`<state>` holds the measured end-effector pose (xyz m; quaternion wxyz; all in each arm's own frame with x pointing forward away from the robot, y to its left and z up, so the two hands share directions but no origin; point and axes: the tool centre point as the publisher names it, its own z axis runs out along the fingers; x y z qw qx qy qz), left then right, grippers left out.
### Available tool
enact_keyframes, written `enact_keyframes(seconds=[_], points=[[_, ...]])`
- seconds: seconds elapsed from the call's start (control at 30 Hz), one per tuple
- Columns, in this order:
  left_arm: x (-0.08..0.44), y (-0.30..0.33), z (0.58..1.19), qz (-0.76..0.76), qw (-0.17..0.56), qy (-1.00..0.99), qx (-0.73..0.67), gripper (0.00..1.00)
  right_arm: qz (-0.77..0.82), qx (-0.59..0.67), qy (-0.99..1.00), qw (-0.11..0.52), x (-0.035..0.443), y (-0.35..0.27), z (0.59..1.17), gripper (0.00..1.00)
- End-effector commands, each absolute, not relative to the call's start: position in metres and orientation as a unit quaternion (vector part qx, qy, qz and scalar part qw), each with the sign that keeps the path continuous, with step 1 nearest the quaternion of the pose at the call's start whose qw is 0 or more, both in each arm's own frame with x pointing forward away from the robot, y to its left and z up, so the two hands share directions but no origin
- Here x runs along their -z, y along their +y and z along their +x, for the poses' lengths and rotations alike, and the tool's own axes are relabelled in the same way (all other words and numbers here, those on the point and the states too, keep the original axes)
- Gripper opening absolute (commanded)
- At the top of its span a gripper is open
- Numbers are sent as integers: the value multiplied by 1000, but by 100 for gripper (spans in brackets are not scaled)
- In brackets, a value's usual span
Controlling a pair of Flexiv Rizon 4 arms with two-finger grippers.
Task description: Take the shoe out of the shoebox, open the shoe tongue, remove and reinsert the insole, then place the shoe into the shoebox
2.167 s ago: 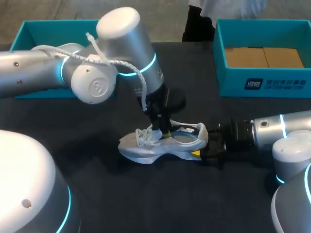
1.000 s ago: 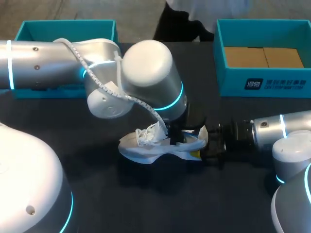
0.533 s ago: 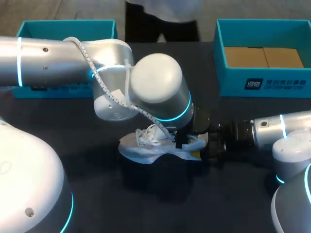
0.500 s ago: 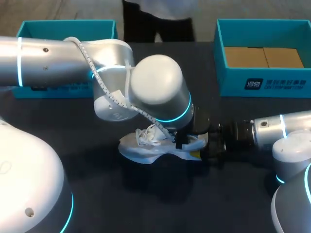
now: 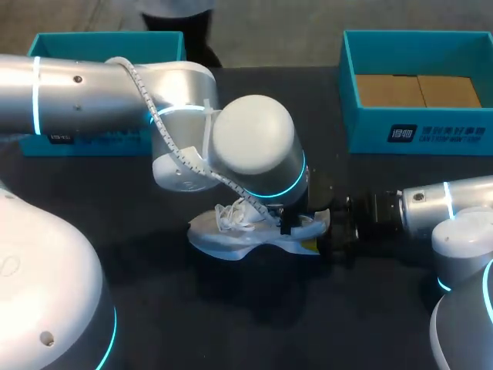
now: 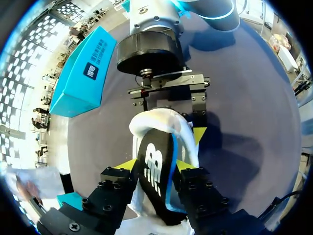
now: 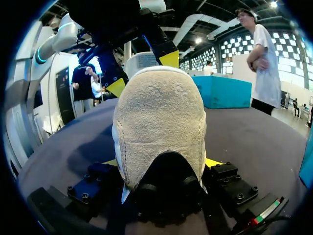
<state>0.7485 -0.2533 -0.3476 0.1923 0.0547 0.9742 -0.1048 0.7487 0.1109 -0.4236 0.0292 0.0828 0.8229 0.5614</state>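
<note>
My left gripper (image 6: 155, 165) stands over the shoe's opening, and its two yellow tips press against the opposite edges of the dark, blue-edged insole (image 6: 152, 149), which fills the gap between them and rises toward the wrist. Ahead of these fingers is the white heel collar of the shoe (image 6: 164, 120). Beyond the collar my right gripper (image 7: 162, 164) faces the left one. In the right wrist view the shoe's suede heel sits between the right gripper's fingers, with one yellow tip against each side of it, so this gripper is clamped on the shoe. The left gripper's yellow tips show above and beyond the heel in that view. In the head view the shoe lies on its sole just right of the frame's centre on the dark table (image 5: 231, 324). Its toe points to the frame's left and its heel to the right. The loose white laces (image 5: 235, 214) are bunched over the forefoot. My left arm (image 5: 254, 154) comes in from the left edge, and its large wrist joint covers the middle of the shoe. My right arm (image 5: 447, 204) comes in low from the right edge. The shoe is out of both boxes. One teal box (image 5: 370, 127) sits in the upper right of the frame with brown cardboard inside it. The other teal box (image 5: 108, 36) sits in the upper left, partly behind the left arm.
</note>
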Motion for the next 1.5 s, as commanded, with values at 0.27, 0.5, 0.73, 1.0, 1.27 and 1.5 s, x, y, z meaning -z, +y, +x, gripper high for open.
enact_keyframes(seconds=[0.27, 0.5, 0.73, 1.0, 1.27, 1.5], points=[[356, -258, 754, 50, 196, 975, 92, 40, 83, -560, 824, 29, 423, 112, 748, 0], [361, -256, 758, 45, 193, 976, 90, 0, 83, -560, 824, 29, 423, 112, 748, 0], [354, -246, 759, 42, 161, 980, 111, 0, 83, -560, 824, 29, 423, 112, 748, 0], [332, -240, 756, 51, 105, 980, 161, 0, 83, -560, 824, 29, 423, 112, 748, 0], [312, -245, 748, 68, 56, 974, 208, 0, 83, -560, 824, 29, 423, 112, 748, 0], [295, -256, 737, 80, 21, 966, 246, 0, 83, -560, 824, 29, 423, 112, 748, 0]])
